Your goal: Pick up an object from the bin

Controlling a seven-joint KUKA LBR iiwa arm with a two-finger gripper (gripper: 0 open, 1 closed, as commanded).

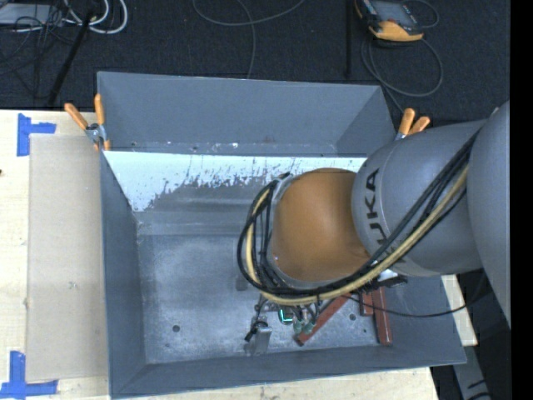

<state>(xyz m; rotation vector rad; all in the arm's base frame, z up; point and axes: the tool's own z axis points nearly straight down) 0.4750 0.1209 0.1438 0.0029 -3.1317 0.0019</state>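
My gripper (256,333) hangs low over the bin floor near the front wall, right of the middle, and the orange cover above hides most of it. A reddish-brown flat stick (323,317) lies slanted just to its right, with one end close to the gripper. Beside that end sits a small teal-green piece (287,315), half hidden under the wrist. A second reddish-brown bar (382,322) lies farther right, near the bin's front right corner. I see nothing held in the gripper.
The arm and its cables cover the bin's right half. The left half shows bare grey floor with scuff marks. The front wall stands very near the gripper.
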